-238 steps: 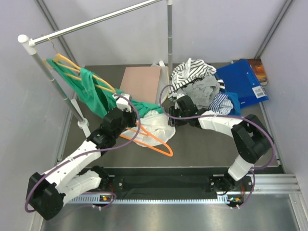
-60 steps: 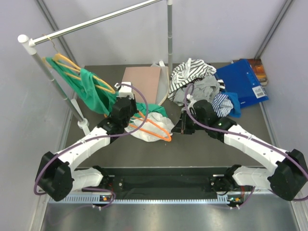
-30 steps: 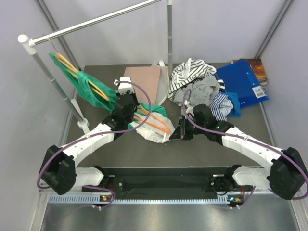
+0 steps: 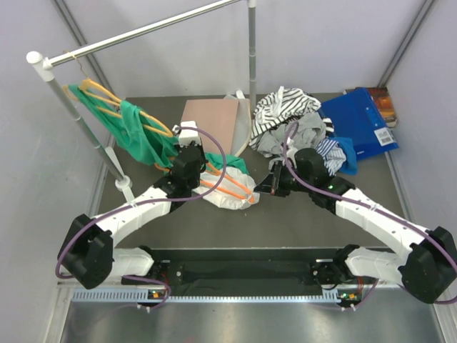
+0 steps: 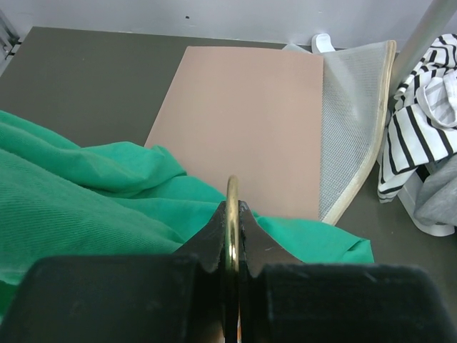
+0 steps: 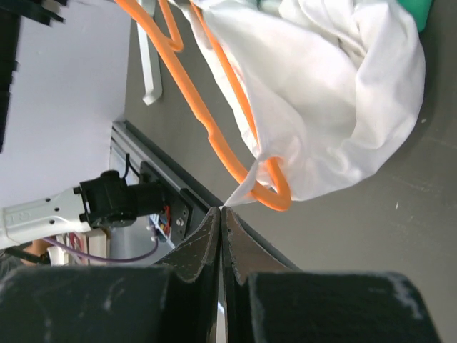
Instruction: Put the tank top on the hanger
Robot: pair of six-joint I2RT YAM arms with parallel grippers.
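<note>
The orange hanger [image 4: 230, 185] is held tilted above the table with the white tank top [image 4: 227, 196] bunched over its lower end. My left gripper [image 4: 189, 156] is shut on the hanger's metal hook [image 5: 232, 204], seen edge-on between the jaws in the left wrist view. My right gripper [image 4: 267, 184] is just right of the hanger and shut on a thin corner of the tank top [image 6: 335, 100]. That corner wraps round the hanger's [image 6: 214, 128] rounded end.
A green garment [image 4: 132, 132] hangs on a paler hanger from the metal rail [image 4: 143, 32] at left and trails under my left gripper [image 5: 232, 209]. A brown board [image 4: 211, 121] lies behind. A pile with the striped shirt [image 4: 285, 106] and a blue folder [image 4: 360, 118] lie at right.
My right gripper has moved up, drawing the tank top's corner along the hanger's end. The left gripper with the hanger shifted slightly. The hanging green garment swung.
</note>
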